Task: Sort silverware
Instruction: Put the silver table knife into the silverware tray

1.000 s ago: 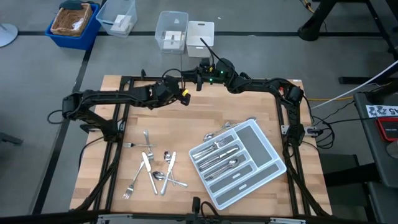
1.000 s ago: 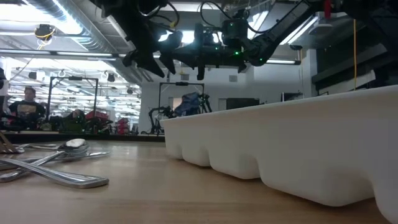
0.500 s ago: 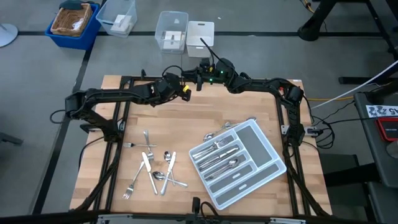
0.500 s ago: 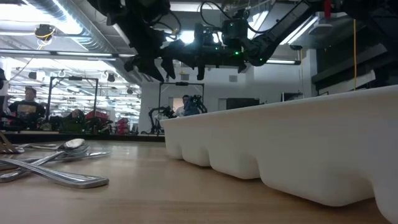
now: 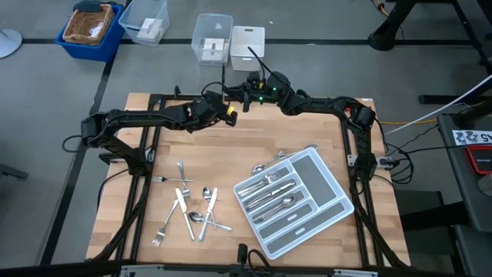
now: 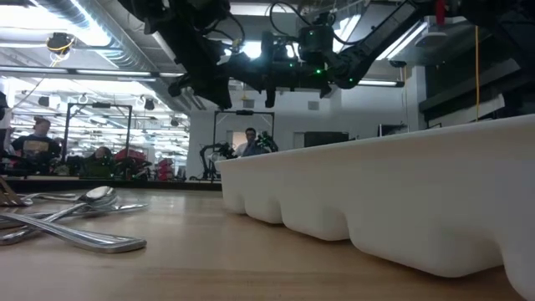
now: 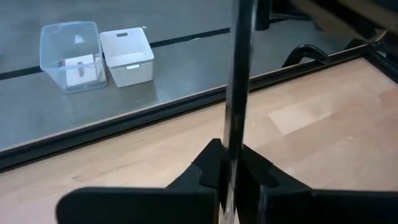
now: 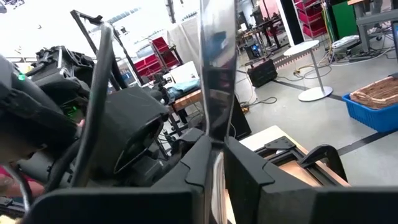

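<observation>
High view – position: the left gripper (image 5: 224, 114) and the right gripper (image 5: 247, 86) meet above the far edge of the wooden table (image 5: 254, 146), well apart from the loose silver-coloured metal forks, spoons and knives (image 5: 188, 208) and the light grey compartmented plastic tray (image 5: 294, 201), which already holds several pieces.
High view – hidden: the piece between the grippers is too slim to make out.
Low view – risk: both grippers hang high over the table; a piece released here would probably fall and could bounce off the edge.
Low view – hidden: the tray wall (image 6: 393, 201) blocks its compartments; fingertips merge with dark cabling.
Left wrist view – tool state: the fingers are clamped on a slim shiny metal handle (image 7: 237, 81) standing upright between them.
Left wrist view – hidden: the handle's head is cut off, so fork, spoon or knife cannot be told.
Right wrist view – tool state: the fingers pinch a flat shiny metal strip (image 8: 216, 68).
Right wrist view – risk: if both hold one piece, opposed pulling could twist it loose.
</observation>
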You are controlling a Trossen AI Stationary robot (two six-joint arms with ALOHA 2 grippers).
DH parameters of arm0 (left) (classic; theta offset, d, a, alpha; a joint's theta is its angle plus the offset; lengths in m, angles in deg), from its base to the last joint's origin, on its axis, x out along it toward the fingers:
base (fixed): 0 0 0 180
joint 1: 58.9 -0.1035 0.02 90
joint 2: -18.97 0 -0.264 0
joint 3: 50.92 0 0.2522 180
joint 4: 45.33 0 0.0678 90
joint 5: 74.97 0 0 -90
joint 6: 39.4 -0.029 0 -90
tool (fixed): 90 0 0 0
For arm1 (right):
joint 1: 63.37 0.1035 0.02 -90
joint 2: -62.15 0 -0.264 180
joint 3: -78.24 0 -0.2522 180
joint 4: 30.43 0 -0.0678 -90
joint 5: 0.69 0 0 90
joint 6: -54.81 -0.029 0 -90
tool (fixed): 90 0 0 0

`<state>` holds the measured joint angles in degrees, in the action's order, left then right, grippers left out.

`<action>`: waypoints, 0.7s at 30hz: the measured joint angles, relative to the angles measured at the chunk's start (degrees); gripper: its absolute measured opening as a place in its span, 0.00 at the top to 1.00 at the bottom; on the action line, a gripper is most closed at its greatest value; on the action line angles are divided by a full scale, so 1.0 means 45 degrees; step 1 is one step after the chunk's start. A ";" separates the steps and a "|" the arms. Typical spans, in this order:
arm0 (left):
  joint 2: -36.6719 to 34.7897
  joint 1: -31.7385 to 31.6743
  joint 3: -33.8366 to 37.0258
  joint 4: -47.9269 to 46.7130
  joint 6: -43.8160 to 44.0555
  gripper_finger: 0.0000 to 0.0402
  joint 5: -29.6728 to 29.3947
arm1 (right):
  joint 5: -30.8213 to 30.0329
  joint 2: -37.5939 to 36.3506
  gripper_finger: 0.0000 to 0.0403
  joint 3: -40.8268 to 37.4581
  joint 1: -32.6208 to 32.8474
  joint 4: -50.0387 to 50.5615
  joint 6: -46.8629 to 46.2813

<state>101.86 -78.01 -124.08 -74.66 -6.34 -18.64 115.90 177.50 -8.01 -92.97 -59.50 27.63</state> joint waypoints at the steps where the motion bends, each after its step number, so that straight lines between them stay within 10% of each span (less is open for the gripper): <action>1: 0.0000 -0.0002 0.0000 0.0011 0.0005 0.97 0.0000 | 0.0000 0.0000 0.89 0.0000 0.0000 -0.0019 0.0000; 21: -0.1444 -0.0001 0.0000 -0.1010 -0.0191 0.98 0.0112 | 0.1850 -0.0019 0.89 0.0000 -0.0463 0.0146 -0.0603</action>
<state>95.36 -78.01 -124.08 -79.21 -7.20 -18.14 124.23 177.41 -8.01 -95.06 -58.84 24.92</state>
